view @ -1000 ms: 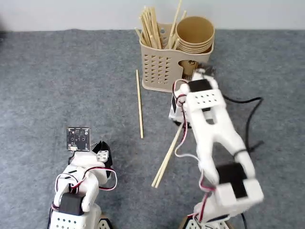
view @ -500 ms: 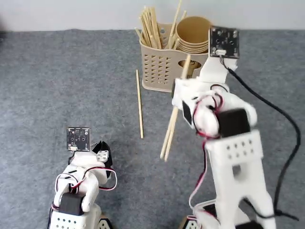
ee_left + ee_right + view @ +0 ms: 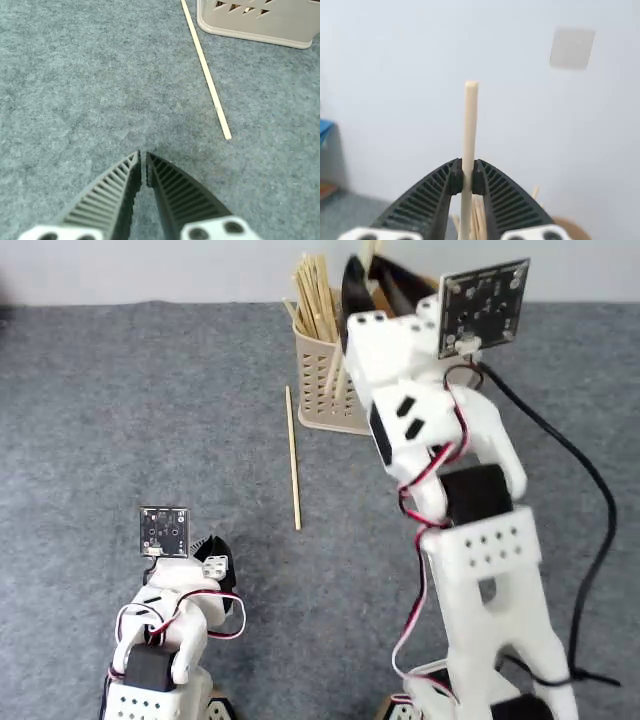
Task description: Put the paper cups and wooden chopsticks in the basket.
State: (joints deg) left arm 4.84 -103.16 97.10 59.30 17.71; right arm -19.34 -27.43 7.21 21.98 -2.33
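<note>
Your right gripper (image 3: pixel 466 172) is clamped on a wooden chopstick (image 3: pixel 470 125), which stands upright between the jaws. In the high view the gripper hangs over the basket (image 3: pixel 322 390) at 12 o'clock on the counter (image 3: pixel 150 410). Centre the stick's lower end over the open compartment before you let go. Lower it among the sticks already standing there, then open the gripper slowly so it slides down rather than bouncing out.

One loose chopstick (image 3: pixel 292 455) lies flat on the counter at about 8 o'clock from the basket, just beside its wall. The left gripper (image 3: pixel 143 165) rests closed and empty near 7 o'clock.

Half a second ago the right arm held its load slanted in front of the basket. It has since swung up and over the rim. The left arm and the loose chopstick have not moved.
</note>
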